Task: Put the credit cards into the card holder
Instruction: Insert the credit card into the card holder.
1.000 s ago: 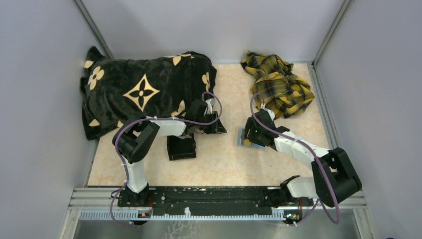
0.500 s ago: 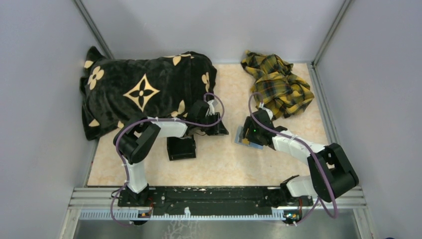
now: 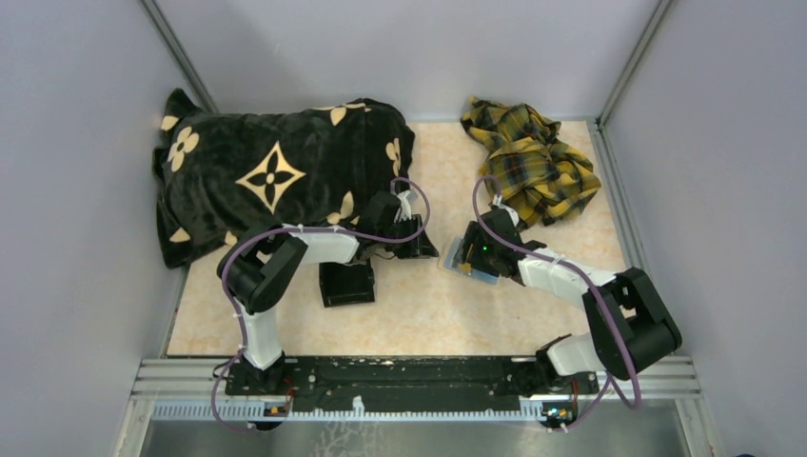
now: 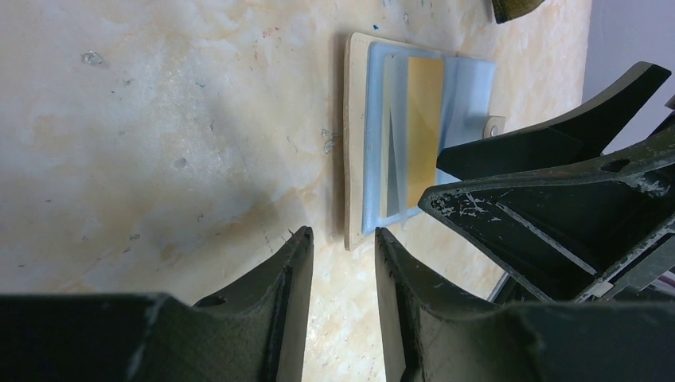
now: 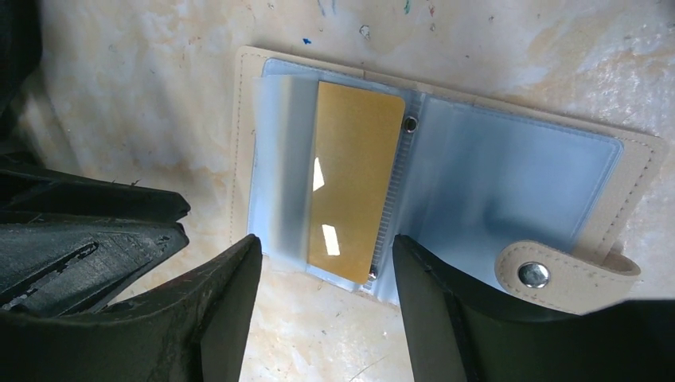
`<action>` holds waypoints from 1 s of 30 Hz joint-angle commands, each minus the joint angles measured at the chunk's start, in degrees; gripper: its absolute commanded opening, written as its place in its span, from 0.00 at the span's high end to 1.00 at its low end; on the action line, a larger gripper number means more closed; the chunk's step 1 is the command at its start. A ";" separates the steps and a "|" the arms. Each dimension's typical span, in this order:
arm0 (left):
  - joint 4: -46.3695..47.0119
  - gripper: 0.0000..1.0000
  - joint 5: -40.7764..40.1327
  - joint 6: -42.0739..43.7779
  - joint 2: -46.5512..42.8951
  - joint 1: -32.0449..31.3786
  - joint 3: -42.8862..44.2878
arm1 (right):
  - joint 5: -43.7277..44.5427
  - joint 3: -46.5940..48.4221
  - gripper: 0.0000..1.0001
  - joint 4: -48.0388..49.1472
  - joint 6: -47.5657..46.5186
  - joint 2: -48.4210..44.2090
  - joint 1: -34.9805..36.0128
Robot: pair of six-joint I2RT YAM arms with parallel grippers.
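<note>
Right wrist view shows us the card holder (image 5: 509, 183) lying open near the middle of the table (image 3: 419, 314), a gold card (image 5: 354, 179) in its sleeve, our right gripper (image 5: 322, 255) spread over it and left gripper (image 4: 342, 239) slightly parted, empty, just beside.

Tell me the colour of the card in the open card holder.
The card is gold; the right wrist view shows it best.

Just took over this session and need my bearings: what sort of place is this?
Probably a lab robot test cell: plain grey walls box in a marble-patterned tabletop, with a metal mounting rail along its near edge.
</note>
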 commanded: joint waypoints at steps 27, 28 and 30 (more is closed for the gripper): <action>1.42 0.62 1.01 0.34 3.39 -0.69 2.47 | 7.79 2.45 1.00 -3.02 -4.04 -0.42 -0.46; 1.33 0.62 0.94 0.41 3.46 -0.69 2.53 | 7.79 2.52 1.00 -2.93 -4.08 -0.14 -0.46; 1.21 0.62 0.92 0.51 3.57 -0.69 2.64 | 7.73 2.55 1.00 -2.64 -4.01 0.30 -0.44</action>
